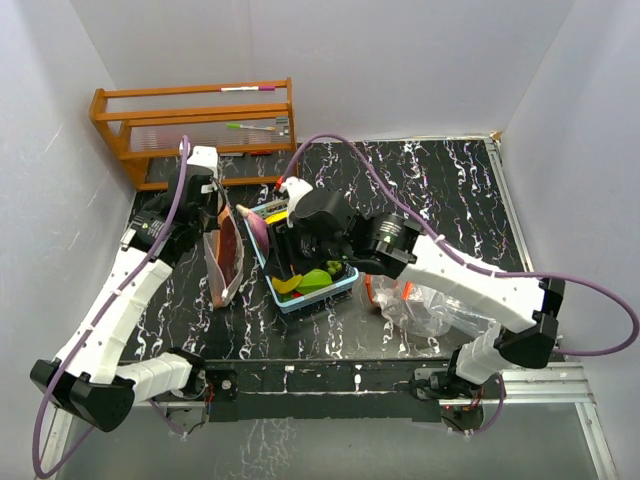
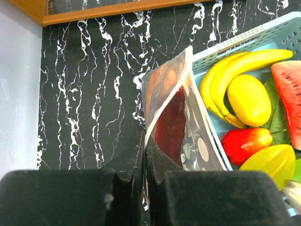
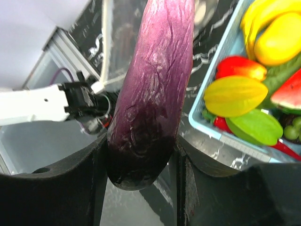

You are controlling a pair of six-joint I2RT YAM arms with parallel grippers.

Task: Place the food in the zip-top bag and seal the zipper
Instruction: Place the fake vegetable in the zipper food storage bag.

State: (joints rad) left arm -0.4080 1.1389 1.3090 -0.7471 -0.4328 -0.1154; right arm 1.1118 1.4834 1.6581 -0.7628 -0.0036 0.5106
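**A:** Where is the food right now?

**B:** Most of it lies in the light-blue basket (image 1: pixel 298 302), in the middle of the black marbled tabletop (image 1: pixel 440 195). There are bananas (image 2: pixel 235 70), a yellow mango (image 2: pixel 248 100), a watermelon slice (image 2: pixel 290 94), a red fruit (image 2: pixel 247 142), a yellow ribbed fruit (image 2: pixel 269 162) and a green piece (image 3: pixel 256 127). The purple aubergine (image 3: pixel 153 94) is out of the basket, up in the air.

**A:** Held by which side?

**B:** The right jaws are clenched on its thick, dark end, with a black finger (image 3: pixel 70 188) on each side. From above, it slants across the basket's left rim toward the zip-top bag (image 1: pixel 226 265).

**A:** Is it inside the bag?

**B:** Not yet. In the right wrist view its far end runs up past the bag's clear mouth. It is still outside the opening.

**A:** And the bag?

**B:** It stands just left of the basket with its mouth gaping. In the left wrist view it touches the basket's corner. The left jaws are clamped tight on one edge of the mouth, the film pinched between the two fingertips (image 2: pixel 134 159).

**A:** The zipper?

**B:** Unsealed. The two sides are parted, and dark red shows inside.

**A:** Anything else there?

**B:** A wooden rack (image 1: pixel 190 93) stands at the back left, against the wall. A crumpled clear plastic (image 1: pixel 425 305) lies right of the basket, beside the right arm (image 1: pixel 470 275).
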